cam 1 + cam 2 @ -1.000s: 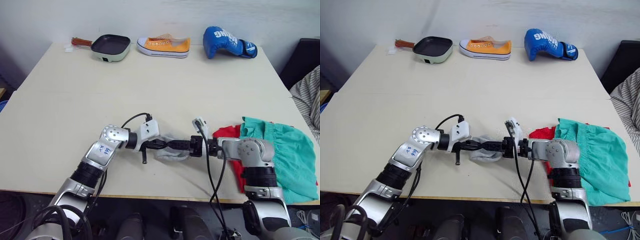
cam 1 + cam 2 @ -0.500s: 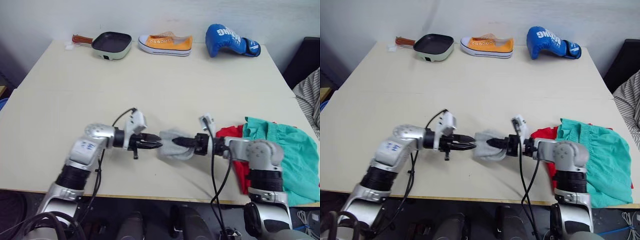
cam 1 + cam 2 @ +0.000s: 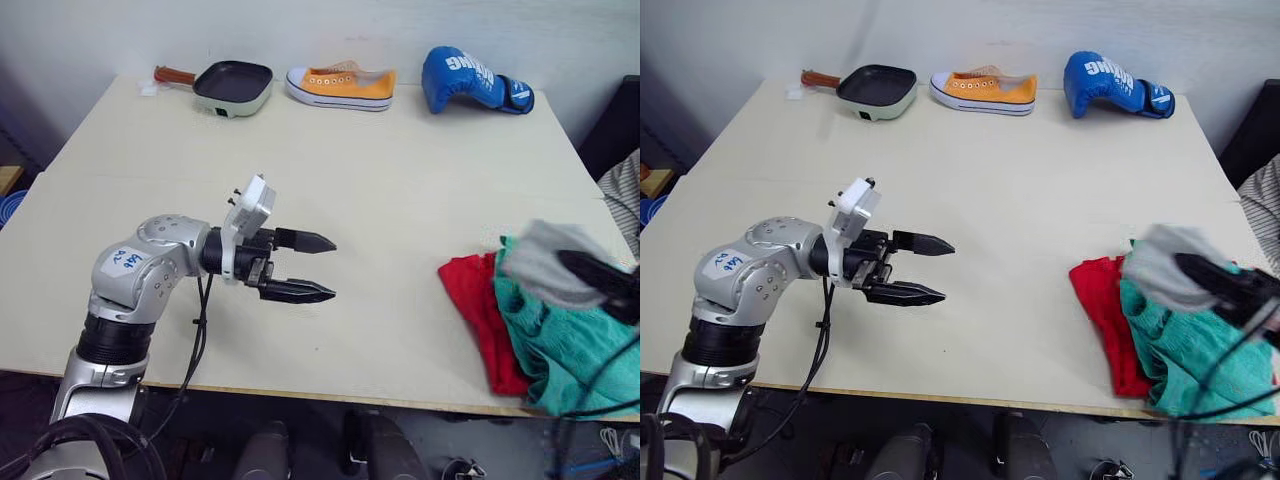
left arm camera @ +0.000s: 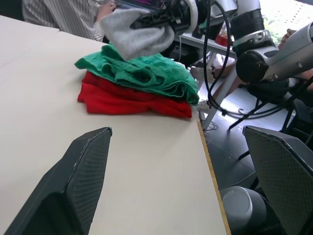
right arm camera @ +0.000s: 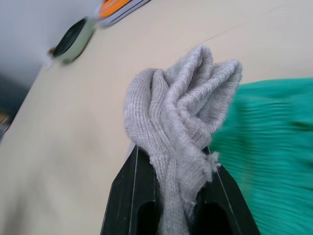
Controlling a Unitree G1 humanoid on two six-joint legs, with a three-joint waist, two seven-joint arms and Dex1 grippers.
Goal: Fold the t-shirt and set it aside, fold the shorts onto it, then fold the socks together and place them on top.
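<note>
My right gripper (image 5: 171, 215) is blurred at the right edge, clamped on the socks (image 5: 181, 132) above the shorts (image 3: 560, 340), which lie on the t-shirt (image 3: 480, 310). My left gripper (image 3: 318, 267) hangs with fingers apart over the bare middle of the table (image 3: 400, 180). At the far edge I see a pan (image 3: 234, 86), shoe (image 3: 342, 85) and glove (image 3: 472, 80).

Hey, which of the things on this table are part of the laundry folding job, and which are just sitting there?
Part of the job:
- t-shirt, red, folded at the bottom of the stack
- shorts, teal-green, lying on the t-shirt
- socks, grey bundle held in the right gripper over the stack

Just lying about, along the far edge:
- small frying pan
- orange sneaker
- blue boxing glove
</note>
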